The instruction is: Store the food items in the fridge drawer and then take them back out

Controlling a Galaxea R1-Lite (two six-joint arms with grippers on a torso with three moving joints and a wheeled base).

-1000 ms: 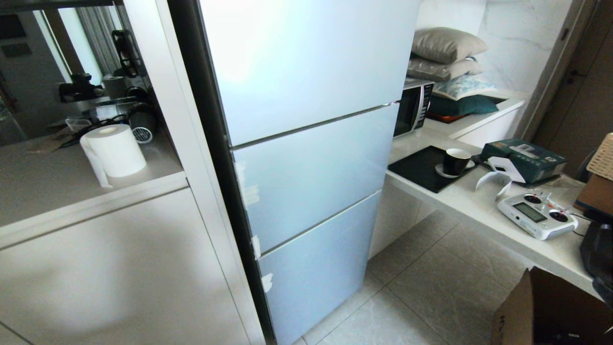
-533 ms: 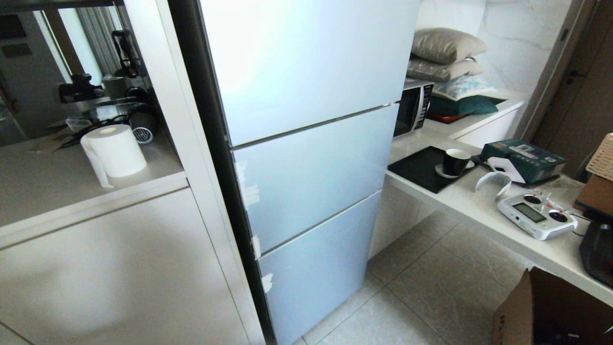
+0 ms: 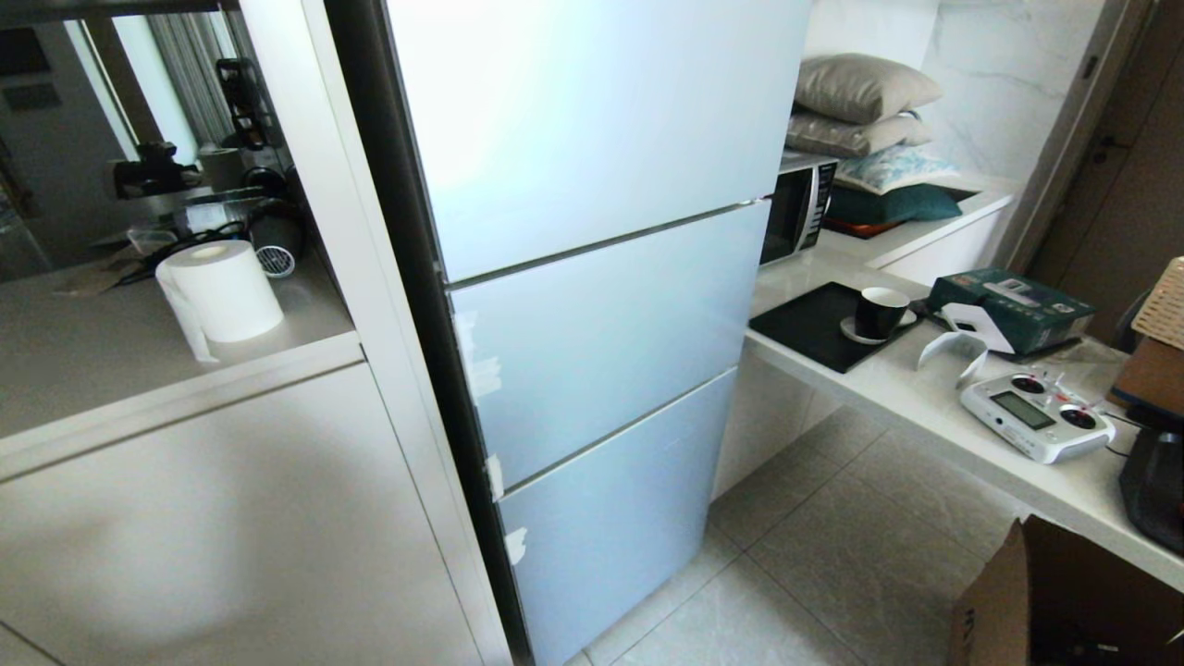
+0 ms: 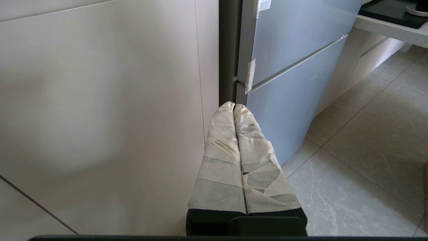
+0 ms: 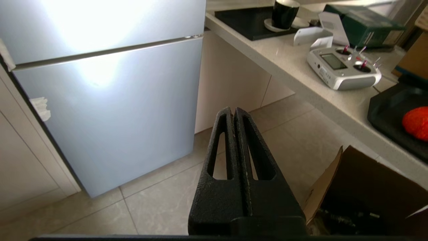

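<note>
Right gripper (image 5: 234,112) shut tight, empty, aimed at floor before fridge (image 3: 601,324). Left gripper (image 4: 234,107) shut, empty, parked low. Red food item (image 5: 416,123) on black tray (image 5: 388,113) on counter. Fridge closed, drawer unseen. Judged: storing not begun or all finished; otherwise next open door. Versus earlier: dark shape at right edge of head view smaller.

Three fridge doors (image 3: 592,342), four pillows (image 3: 865,88), one paper roll (image 3: 222,291), one cup (image 3: 879,312), one red food item (image 5: 416,123).
</note>
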